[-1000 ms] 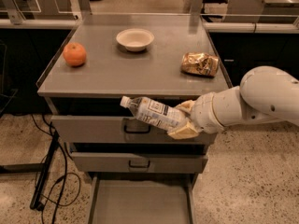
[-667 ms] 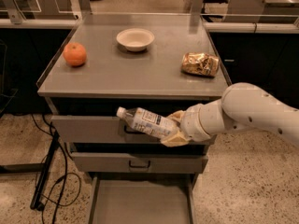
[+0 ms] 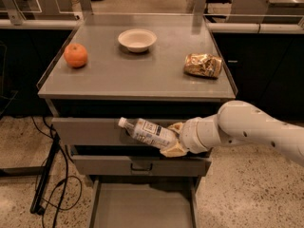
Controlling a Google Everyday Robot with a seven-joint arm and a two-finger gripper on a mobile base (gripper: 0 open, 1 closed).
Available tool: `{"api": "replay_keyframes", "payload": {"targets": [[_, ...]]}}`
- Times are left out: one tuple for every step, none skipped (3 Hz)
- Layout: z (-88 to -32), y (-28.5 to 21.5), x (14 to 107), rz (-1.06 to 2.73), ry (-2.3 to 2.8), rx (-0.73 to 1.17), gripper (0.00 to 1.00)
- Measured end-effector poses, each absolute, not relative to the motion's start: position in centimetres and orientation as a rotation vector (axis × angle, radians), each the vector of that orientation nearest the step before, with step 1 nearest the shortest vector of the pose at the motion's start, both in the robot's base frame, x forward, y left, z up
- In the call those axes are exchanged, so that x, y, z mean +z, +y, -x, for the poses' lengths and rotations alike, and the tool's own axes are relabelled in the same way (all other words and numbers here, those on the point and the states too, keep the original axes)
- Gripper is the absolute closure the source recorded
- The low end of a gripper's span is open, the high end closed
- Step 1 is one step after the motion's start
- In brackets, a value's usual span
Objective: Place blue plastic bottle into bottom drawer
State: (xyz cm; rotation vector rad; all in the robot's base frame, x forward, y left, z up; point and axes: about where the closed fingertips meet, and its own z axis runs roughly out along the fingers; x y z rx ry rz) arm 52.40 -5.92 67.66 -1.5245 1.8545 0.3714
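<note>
My gripper (image 3: 175,139) is shut on the blue plastic bottle (image 3: 146,132), a clear bottle with a white cap and a white-and-blue label. It holds the bottle nearly level, cap pointing left and slightly up, in front of the upper grey drawer front. The white arm (image 3: 247,129) reaches in from the right. The bottom drawer (image 3: 142,205) is pulled out below, a wide shallow tray with a flat grey floor. The bottle hangs above it, at about the height of the upper drawer front.
On the cabinet top (image 3: 137,72) lie an orange (image 3: 76,55) at the left, a white bowl (image 3: 137,39) at the back middle and a golden foil snack bag (image 3: 203,65) at the right. Black cables (image 3: 47,184) trail on the speckled floor at the left.
The gripper has carried the bottle lower and to the left, from level with the cabinet's top edge down in front of the drawer fronts. The arm has dropped with it.
</note>
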Motion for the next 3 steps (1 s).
{"api": "replay_keyframes", "payload": {"targets": [[-50.4, -6.1, 66.4, 1.538, 1.847, 0.359, 1.00], [-48.3, -5.3, 62.0, 1.540, 1.849, 0.405, 1.00], [-46.9, -4.9, 58.6, 1.525, 1.858, 0.410, 1.00]]}}
